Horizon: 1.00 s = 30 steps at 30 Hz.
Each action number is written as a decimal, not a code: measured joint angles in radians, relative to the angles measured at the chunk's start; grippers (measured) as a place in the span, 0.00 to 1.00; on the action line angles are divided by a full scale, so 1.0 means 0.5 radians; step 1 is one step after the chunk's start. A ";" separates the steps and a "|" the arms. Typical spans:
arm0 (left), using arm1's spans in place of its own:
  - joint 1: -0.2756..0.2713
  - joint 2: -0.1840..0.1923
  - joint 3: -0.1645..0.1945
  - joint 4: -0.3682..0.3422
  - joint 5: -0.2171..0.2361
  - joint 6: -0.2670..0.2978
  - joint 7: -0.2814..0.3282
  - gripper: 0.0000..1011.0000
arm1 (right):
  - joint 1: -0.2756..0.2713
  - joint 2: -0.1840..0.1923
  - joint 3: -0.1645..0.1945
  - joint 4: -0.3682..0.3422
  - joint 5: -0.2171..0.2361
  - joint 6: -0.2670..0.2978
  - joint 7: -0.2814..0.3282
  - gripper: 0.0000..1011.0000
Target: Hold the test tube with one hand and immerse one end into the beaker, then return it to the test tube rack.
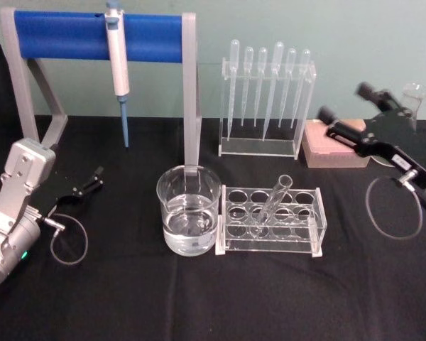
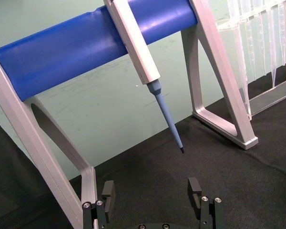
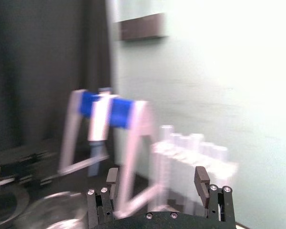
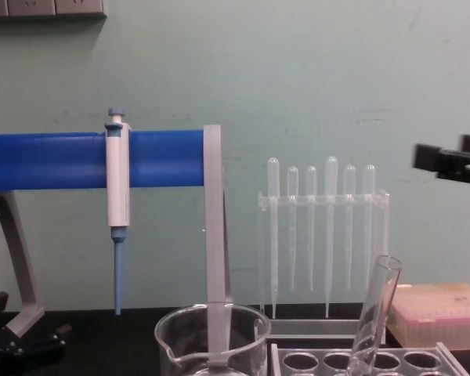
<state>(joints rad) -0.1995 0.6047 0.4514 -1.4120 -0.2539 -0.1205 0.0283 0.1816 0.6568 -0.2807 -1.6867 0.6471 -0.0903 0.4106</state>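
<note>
The test tube [image 1: 273, 204] stands tilted in the clear tube rack [image 1: 271, 222], its rounded bottom down in one of the rack's holes and its open rim leaning up and away from the beaker [image 1: 188, 210]. The beaker sits just beside the rack, on the rack's left, and holds clear liquid in its lower part. Nothing touches the tube, so by my reading the task is at its very end: the tube has been put back and released.

The right gripper [image 1: 344, 114] is raised in the air above and to the right of the rack, over the pink tip box [image 1: 335, 144], well apart from the tube. Its two black fingers [image 3: 201, 178] stand wide apart with nothing between them. The right wrist view is smeared, which suggests this arm is in motion. The left gripper [image 1: 91, 183] rests low near the black tabletop [image 1: 213, 298], well to the left of the beaker and below the blue bar of the pipettor stand [image 1: 99, 37]; its fingers [image 2: 194, 187] are also spread and empty, and it looks idle.

The right arm looks the likelier one to have done the work. The next move, as I judge it, calls for drawing the spread fingers further away and leaving the tube in the rack. A hard or off-centre squeeze could make the smooth tube slip or knock the rack against the beaker.
</note>
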 joint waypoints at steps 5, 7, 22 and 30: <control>0.000 0.000 0.000 0.000 0.000 0.000 0.000 0.99 | -0.128 -0.133 0.117 0.056 -0.167 -0.089 -0.395 0.99; 0.000 0.000 0.000 0.000 0.000 0.000 0.000 0.99 | -0.155 -0.172 0.137 0.084 -0.224 -0.106 -0.494 0.99; 0.000 0.000 0.000 0.000 0.000 0.000 0.000 0.99 | -0.225 -0.400 0.222 0.352 -0.530 -0.209 -0.886 0.99; 0.000 0.000 0.000 0.000 0.000 0.000 0.000 0.99 | -0.222 -0.412 0.228 0.375 -0.529 -0.216 -0.869 0.99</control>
<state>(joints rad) -0.1995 0.6047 0.4514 -1.4120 -0.2538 -0.1205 0.0283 0.0704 0.4506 -0.1669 -1.4992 0.3827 -0.1981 -0.0237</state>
